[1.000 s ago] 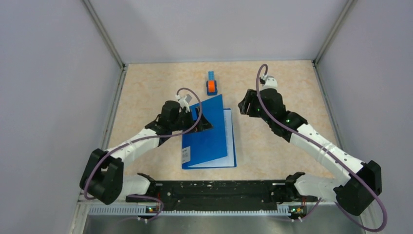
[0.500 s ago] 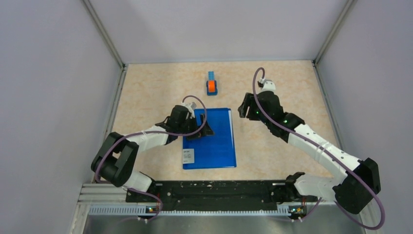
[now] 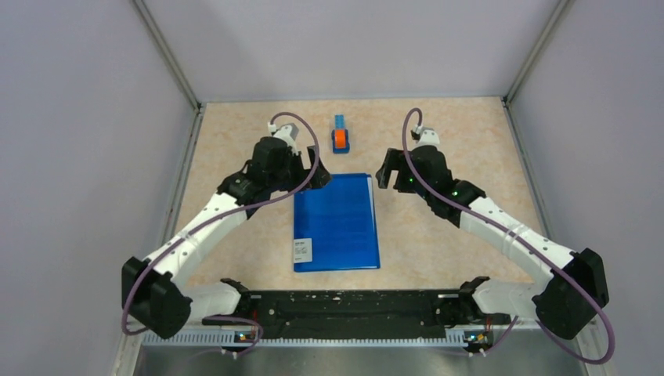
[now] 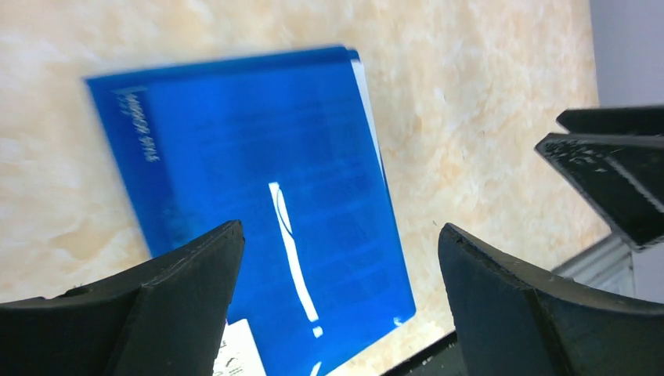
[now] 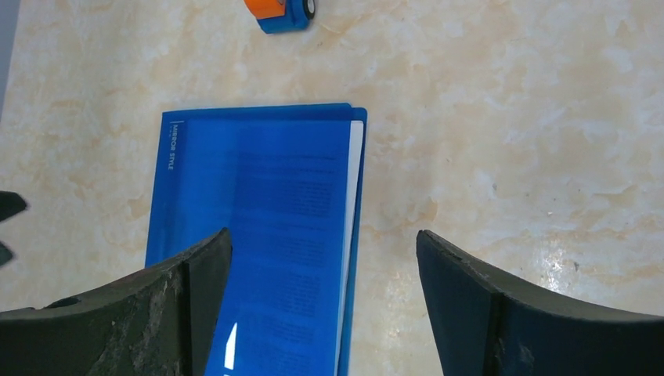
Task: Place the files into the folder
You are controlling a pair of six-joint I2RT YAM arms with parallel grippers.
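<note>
Folder lies shut, files a white strip along its right edge; left gripper and right gripper hang released; best lift straight up without nudging it.

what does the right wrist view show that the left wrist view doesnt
Only the right wrist view shows the small blue-and-orange object, past the far end of the folder. Only the left wrist view shows the white label on the cover and a grey rail at the edge of the picture. Both show the folder closed and flat on the table, a white edge of the files along its open side, and their own gripper open and empty: left gripper, right gripper.
</note>
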